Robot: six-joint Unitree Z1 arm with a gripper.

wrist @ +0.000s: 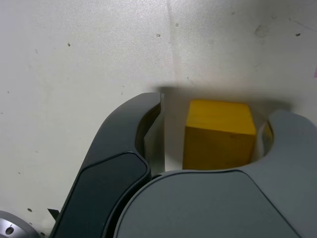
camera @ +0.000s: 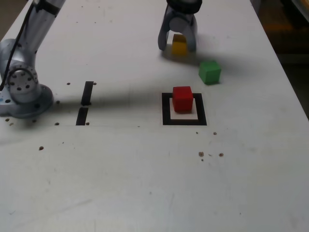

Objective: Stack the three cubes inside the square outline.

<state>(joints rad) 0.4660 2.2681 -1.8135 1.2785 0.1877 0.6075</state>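
My gripper (camera: 177, 48) stands at the far side of the white table, its two fingers down on either side of the yellow cube (camera: 179, 45). In the wrist view the yellow cube (wrist: 218, 134) sits between the jaws of the gripper (wrist: 218, 110). A pale gap still shows between the cube and the dark finger (wrist: 124, 134), while the grey finger lies close against its other side. The red cube (camera: 182, 98) rests inside the square outline (camera: 166, 116), toward its far edge. The green cube (camera: 209, 71) lies on the table between the outline and the gripper, on the exterior view's right.
The arm's grey base (camera: 21, 92) sits at the exterior view's left. Two short black strips (camera: 87, 93) lie between the base and the outline. Small dark specks (camera: 201, 154) dot the table. The table's edge (camera: 289, 82) runs down the exterior view's right.
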